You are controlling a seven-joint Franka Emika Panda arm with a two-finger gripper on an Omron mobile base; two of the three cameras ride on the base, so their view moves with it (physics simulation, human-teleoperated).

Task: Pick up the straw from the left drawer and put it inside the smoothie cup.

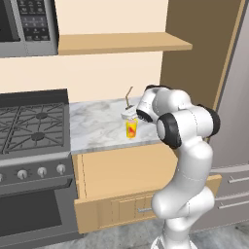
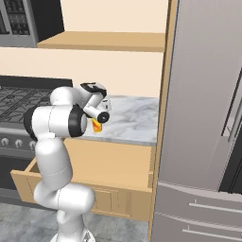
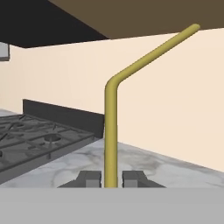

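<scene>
Claw (image 3: 111, 178) closed on the straw (image 3: 111, 131), a thin olive-brown stick with a bent end: in the hand view the two dark finger tips stand tight either side of its shaft.

Landmark for all places: the smoothie cup (image 1: 131, 127), a small yellow tapered cup with a red-orange mark and whitish rim, standing upright on the marble-pattern counter (image 1: 97, 124).

Left to right in the left base view:
- Black gas stove (image 1: 31, 126) lies well left of the cup.
- Straw (image 1: 128, 97) rises behind and above the cup's rim, long axis close to vertical, bent end uppermost and leaning right. Lower end is out of sight; cannot tell whether it is already inside the cup.
- Claw hangs just behind the cup, above its rim, on the white wrist.
- Left drawer (image 1: 119, 206), wide light-wood with panelled front and slim silver handle, stands pulled open below the cup and forward of it.

Right base view: most of the cup (image 2: 97, 125) shows, its top behind the arm.

Judgement: cup is in front of and below the claw, straw's lower end unseen. Coming move, if that end is still outside, should be a shift over the cup and a short straight descent, then release. Risk: the tall straw may tip the light cup or lean out once freed.
</scene>
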